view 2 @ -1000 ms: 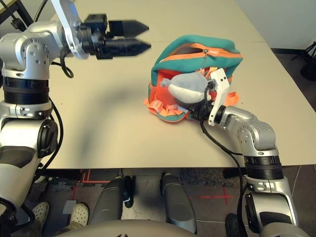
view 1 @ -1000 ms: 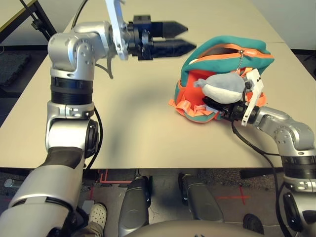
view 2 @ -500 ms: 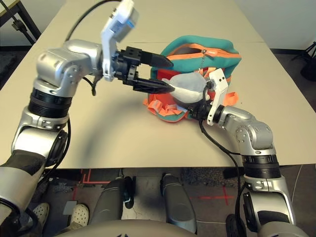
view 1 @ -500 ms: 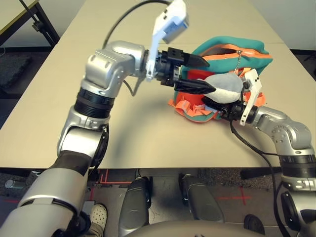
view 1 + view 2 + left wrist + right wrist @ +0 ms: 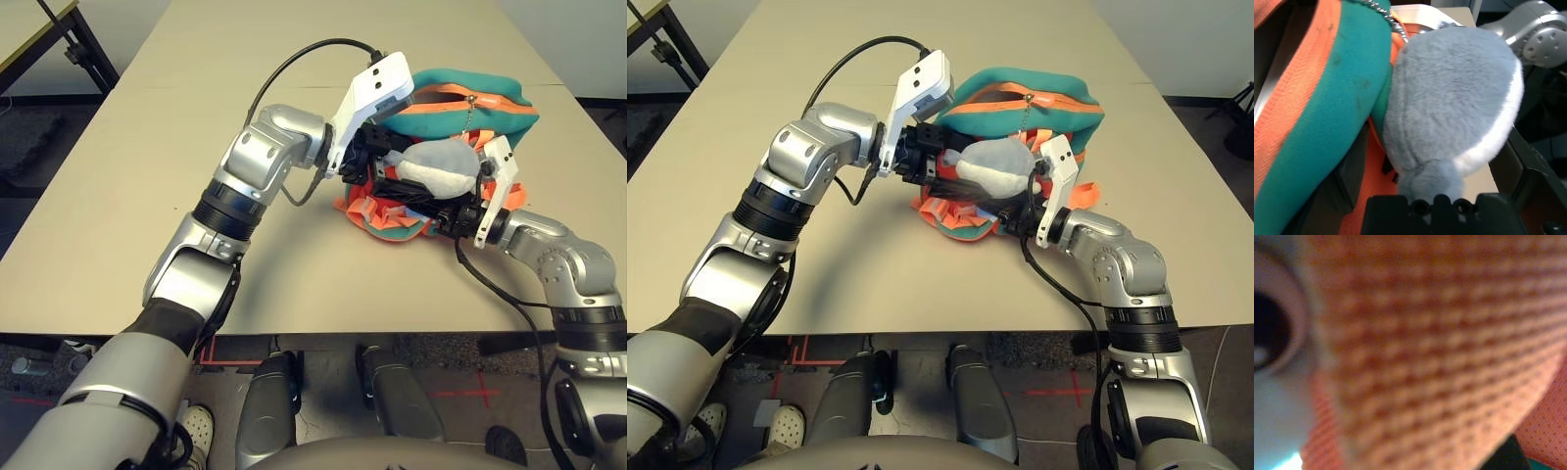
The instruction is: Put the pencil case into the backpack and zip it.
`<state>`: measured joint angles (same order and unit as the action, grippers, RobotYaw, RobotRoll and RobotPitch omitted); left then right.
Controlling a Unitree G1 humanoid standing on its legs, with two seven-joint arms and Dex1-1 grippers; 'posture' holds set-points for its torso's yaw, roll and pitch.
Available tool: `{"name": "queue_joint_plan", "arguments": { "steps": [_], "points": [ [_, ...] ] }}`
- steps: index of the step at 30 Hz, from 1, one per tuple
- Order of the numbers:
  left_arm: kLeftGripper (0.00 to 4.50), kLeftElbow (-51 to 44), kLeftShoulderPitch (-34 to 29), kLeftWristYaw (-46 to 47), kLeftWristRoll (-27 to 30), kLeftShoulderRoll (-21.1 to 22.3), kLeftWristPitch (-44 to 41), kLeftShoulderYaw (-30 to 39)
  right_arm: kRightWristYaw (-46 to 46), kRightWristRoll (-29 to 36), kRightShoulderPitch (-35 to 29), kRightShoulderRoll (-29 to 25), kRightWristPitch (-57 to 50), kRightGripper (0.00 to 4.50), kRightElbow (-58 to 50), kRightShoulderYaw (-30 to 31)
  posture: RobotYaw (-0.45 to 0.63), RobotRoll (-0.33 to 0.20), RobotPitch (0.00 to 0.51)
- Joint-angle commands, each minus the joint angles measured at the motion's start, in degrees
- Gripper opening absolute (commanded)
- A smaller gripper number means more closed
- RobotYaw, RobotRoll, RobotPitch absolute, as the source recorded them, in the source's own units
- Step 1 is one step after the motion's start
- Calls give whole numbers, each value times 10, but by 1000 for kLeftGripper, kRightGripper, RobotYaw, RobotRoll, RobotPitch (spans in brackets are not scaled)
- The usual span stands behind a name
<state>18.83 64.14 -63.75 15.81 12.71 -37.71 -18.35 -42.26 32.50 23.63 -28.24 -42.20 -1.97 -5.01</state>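
No legible writing on backpack

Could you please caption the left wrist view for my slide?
Left gripper pressed against the backpack, a grey plush animal filling much of the view.

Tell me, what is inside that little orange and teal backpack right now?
The small orange and teal backpack shows only a dark gap behind its orange zipper band. A grey plush animal and both grippers cover the lower front, so no flat white pencil case can be seen.
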Motion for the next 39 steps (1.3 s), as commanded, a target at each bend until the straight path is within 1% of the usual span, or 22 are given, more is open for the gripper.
{"name": "queue_joint_plan", "arguments": {
  "steps": [1, 10, 15, 16, 17, 22, 23, 26, 30, 33, 35, 39],
  "points": [
    [4500, 1, -1, 10, 4, -3, -5, 16, 3, -10, -14, 5, -17, 322, 12, 23, -150, 0, 165],
    [4500, -27, 6, 11, 42, 6, -57, 59, 0, -12, -14, 8, -15, 322, 17, 27, -141, 0, 167],
    [4500, -33, -3, 12, 41, 11, -65, 52, 0, -12, -14, 9, -15, 322, 17, 27, -141, 0, 167],
    [4328, -32, -5, 15, 39, 9, -65, 50, 0, -12, -14, 9, -14, 322, 17, 28, -142, 0, 167],
    [4500, -30, -6, 18, 38, 6, -63, 49, 0, -12, -14, 9, -14, 322, 17, 28, -142, 0, 167],
    [4500, -24, -11, 21, 42, -6, -55, 52, 1, -12, -16, 9, -14, 322, 16, 27, -142, 0, 167],
    [4100, -22, -11, 22, 43, -8, -55, 54, 1, -12, -16, 9, -14, 322, 16, 27, -152, 0, 164],
    [3112, -23, -12, 17, 44, -7, -54, 53, 2, -12, -19, 9, -14, 322, 14, 26, -152, 0, 164],
    [1530, -23, -13, 19, 45, -8, -54, 55, 2, -13, -19, 9, -14, 322, 15, 27, -148, 0, 165],
    [598, -25, -13, 20, 46, -7, -56, 56, 1, -13, -17, 10, -13, 322, 18, 28, -143, 0, 165],
    [223, -29, -12, 19, 49, -4, -58, 59, 1, -14, -16, 11, -12, 322, 19, 29, -139, 0, 165],
    [160, -42, 4, 18, 72, 8, -79, 87, -2, -15, -13, 11, -11, 322, 23, 31, -137, 0, 164]
  ]
}}
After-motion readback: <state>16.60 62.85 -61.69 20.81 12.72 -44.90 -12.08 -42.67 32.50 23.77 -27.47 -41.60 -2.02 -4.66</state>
